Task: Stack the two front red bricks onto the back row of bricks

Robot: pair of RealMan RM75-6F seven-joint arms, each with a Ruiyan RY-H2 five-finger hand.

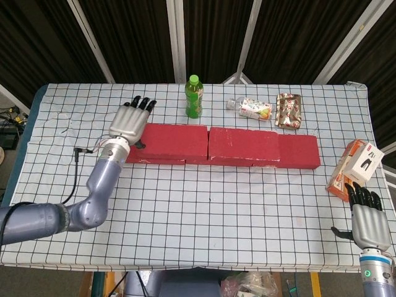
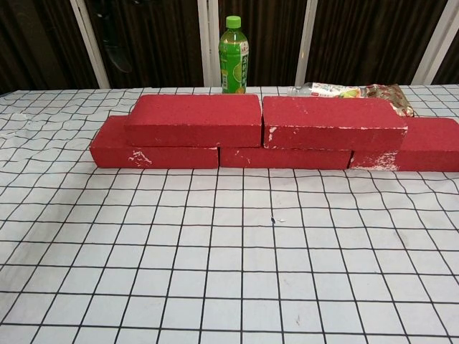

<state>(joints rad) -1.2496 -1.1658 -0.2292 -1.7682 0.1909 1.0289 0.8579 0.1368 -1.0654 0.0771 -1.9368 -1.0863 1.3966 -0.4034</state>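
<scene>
Two upper bricks sat on the back row: the left top brick (image 2: 193,119) and the right top brick (image 2: 333,122), end to end with a thin seam between them. Under them ran the bottom row (image 2: 154,154), three bricks long, its left end poking out past the left top brick and its right end (image 2: 430,143) sticking out past the right one. White scuffs showed on the front faces.

The left robot hand (image 1: 129,120) hovered at the wall's left end, fingers spread and pointing away from the robot, holding nothing; whether the thumb touched the brick could not be told from the head view. It showed only faintly in the chest view. The right robot hand (image 1: 367,221) hung at the tabletop's near right corner, fingers apart and empty, well away from the bricks.

Behind the wall stood a green bottle (image 2: 234,54), upright, with a label too small to read. Right of it lay a clear bottle (image 1: 250,109) on its side and a patterned packet (image 1: 289,111) beside that. An orange-and-white box (image 1: 354,169) lay tilted near the right edge, just beyond the right robot hand, with a dark mark on its white face; no lettering could be made out. A white checked cloth (image 2: 237,272) covered the tabletop.
</scene>
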